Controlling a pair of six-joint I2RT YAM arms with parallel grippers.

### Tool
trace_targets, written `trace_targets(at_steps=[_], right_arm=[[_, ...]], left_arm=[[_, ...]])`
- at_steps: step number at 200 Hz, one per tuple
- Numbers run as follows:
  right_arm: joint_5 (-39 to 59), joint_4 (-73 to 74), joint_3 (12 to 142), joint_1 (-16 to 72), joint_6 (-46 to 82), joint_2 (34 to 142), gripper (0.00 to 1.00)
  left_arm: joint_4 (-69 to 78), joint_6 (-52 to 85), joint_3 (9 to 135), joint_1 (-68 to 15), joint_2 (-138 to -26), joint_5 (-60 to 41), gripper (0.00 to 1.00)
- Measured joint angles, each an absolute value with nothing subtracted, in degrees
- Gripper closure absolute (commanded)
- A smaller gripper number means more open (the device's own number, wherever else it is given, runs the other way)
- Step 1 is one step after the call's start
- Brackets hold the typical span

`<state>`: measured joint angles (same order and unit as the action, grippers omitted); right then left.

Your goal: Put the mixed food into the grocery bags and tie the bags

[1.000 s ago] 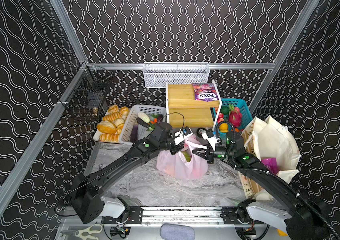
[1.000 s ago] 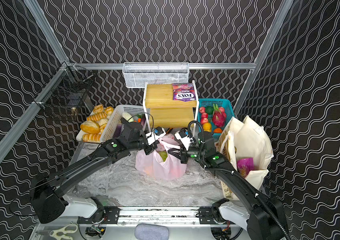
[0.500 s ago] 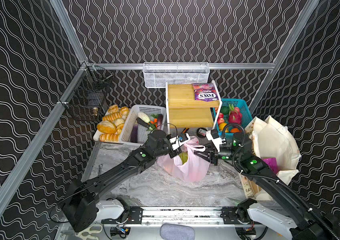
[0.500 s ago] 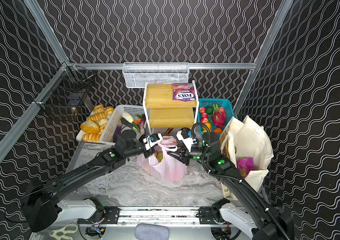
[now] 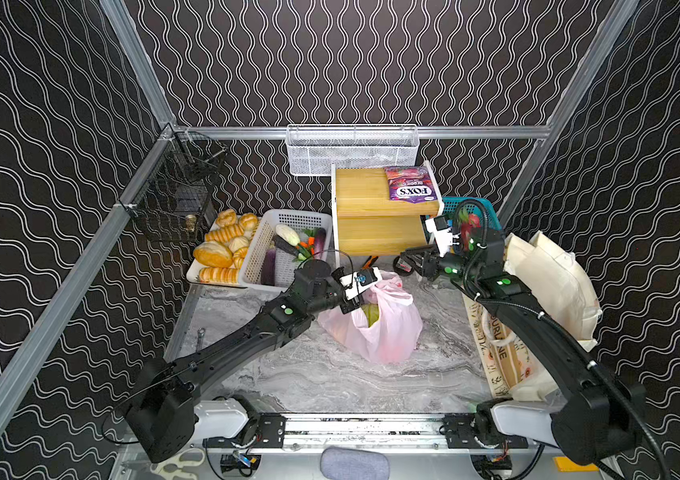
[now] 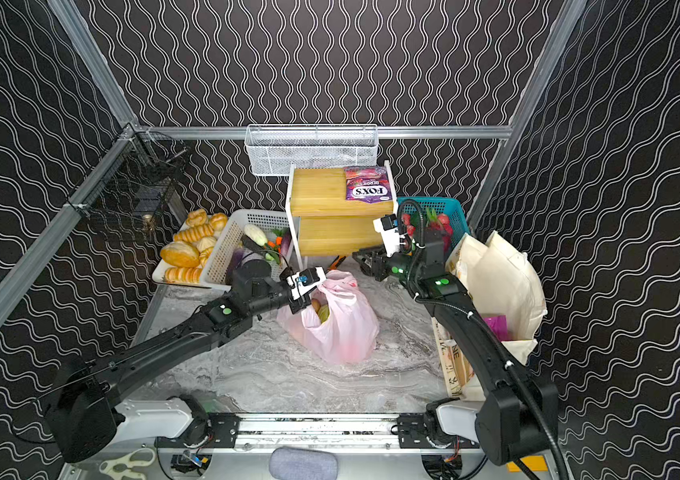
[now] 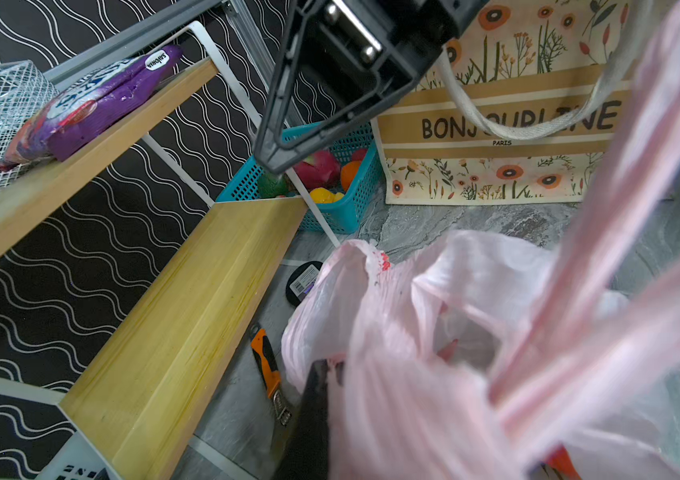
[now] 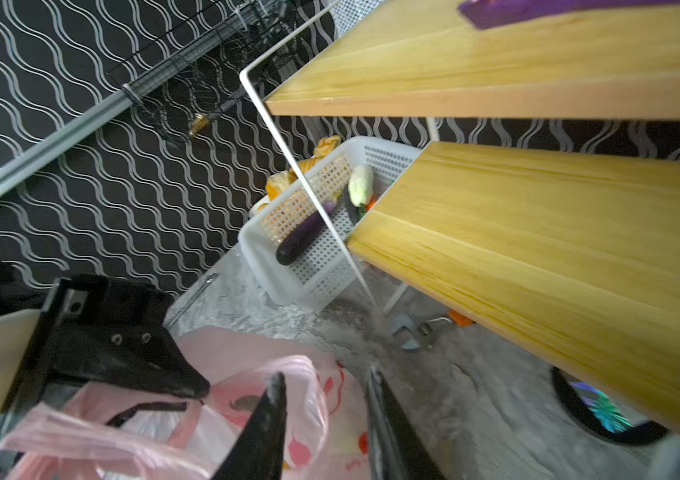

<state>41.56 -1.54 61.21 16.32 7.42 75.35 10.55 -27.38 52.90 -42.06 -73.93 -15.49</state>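
while the pink plastic bag [image 5: 384,332] sits on the marble surface [image 5: 330,374] before the wooden shelf [image 5: 371,232], the left gripper [image 5: 350,305] has its jaws closed on one loop handle, drawn taut in the left wrist view. a green vegetable [image 5: 369,313] shows in the bag's open mouth. the right gripper [image 5: 409,261] hangs just beside the bag's far rim, jaws parted and gripping nothing. the cream canvas tote [image 5: 546,282] stands at the surface's right edge, behind the right arm; a purple fox's packet [image 5: 411,191] lies on the shelf top.
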Motion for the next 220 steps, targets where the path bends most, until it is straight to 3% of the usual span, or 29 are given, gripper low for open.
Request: trace_targets(at_steps=[27,82,126,177,220], right_arm=[[45.8,-1.7,61.3,20.8,7.0,78.3,0.59],[48.6,-11.1,58.6,24.4,-1.5,76.4,0.73],[49.6,-12.6,53.1,28.1,-1.8,71.4,0.71],[46.8,-5.3,48.5,30.2,3.0,68.6,0.68],[40.1,13.0,34.7,31.2,11.4,61.3,0.63]], left_arm=[[11.0,-27.4,52.8,-42.1,-74.0,-15.5,1.0],[12.5,-27.1,52.7,-41.1,-74.0,-16.9,1.0],[15.1,-25.2,52.6,-40.1,-74.9,-19.6,1.0],[16.8,-21.8,52.9,-39.1,-76.1,-27.9,1.0],[25.2,-16.8,50.5,-37.1,-77.2,-33.2,1.0]])
